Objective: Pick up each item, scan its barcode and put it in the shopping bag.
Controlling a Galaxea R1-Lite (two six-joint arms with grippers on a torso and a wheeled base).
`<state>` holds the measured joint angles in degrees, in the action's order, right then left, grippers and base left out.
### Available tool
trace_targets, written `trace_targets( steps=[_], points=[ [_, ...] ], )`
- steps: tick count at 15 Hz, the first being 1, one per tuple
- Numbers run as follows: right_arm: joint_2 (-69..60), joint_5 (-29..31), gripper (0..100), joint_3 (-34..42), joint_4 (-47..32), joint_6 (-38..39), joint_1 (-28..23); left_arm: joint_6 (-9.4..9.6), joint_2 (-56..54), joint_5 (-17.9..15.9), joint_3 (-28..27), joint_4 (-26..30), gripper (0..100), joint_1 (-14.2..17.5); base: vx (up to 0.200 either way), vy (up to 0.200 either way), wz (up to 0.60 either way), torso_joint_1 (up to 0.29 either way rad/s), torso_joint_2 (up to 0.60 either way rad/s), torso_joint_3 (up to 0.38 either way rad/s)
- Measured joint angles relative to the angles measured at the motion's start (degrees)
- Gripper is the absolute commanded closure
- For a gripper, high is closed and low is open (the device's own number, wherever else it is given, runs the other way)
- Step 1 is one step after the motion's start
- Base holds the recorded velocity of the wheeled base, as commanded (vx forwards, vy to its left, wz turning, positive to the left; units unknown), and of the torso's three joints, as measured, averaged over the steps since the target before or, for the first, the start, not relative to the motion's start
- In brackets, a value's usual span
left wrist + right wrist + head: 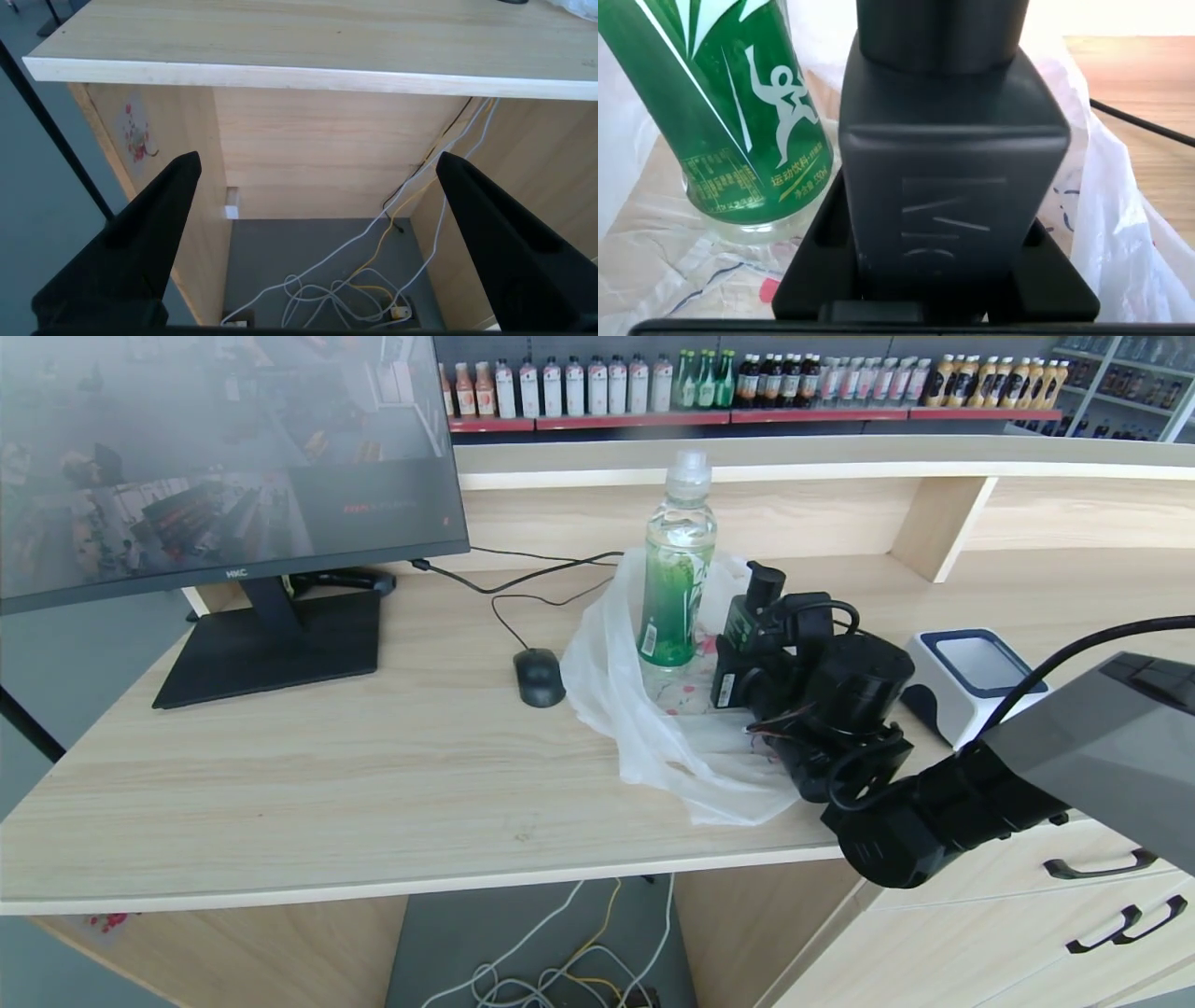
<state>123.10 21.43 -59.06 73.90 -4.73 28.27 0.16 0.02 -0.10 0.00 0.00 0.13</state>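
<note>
Dark bottle (pixel 952 205), clamped in right gripper (pixel 747 627): we would release it upright in shopping bag (pixel 607 695), clear of green bottle (pixel 674 588); left gripper (pixel 318 168) fingers apart.

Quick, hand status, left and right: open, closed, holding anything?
Left hand: open, empty, below the counter edge.
Right hand: closed on a dark bottle, at the shopping bag.

The tall bottle (pixel 679 569) has a green label with white streaks and a white running figure, below a whitish cap. The small bottle (pixel 948 177) is black. The shopping bag (pixel 644 756) is milky white with faint pink and blue print. The tabletop (pixel 327 775) is pale wood grain.
</note>
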Motion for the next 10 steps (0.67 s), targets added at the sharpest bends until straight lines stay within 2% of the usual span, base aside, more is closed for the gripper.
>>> trace_targets(
  steps=[6, 7, 10],
  points=[
    [0.2, 0.0, 100, 0.1, -0.1, 0.0, -0.3, 0.02, 0.0, 0.0, 0.0, 0.0, 0, 0.0, 0.0, 0.0, 0.0, 0.0, 0.0, 0.0],
    [0.2, 0.0, 0, 0.1, -0.1, 0.0, -0.3, 0.02, 0.0, 0.0, 0.0, 0.0, 0, 0.0, 0.0, 0.0, 0.0, 0.0, 0.0, 0.0],
    [0.6, 0.0, 0, 0.0, -0.3, 0.0, -0.4, 0.02, 0.0, 0.0, 0.0, 0.0, 0, 0.0, 0.0, 0.0, 0.0, 0.0, 0.0, 0.0]
  ],
)
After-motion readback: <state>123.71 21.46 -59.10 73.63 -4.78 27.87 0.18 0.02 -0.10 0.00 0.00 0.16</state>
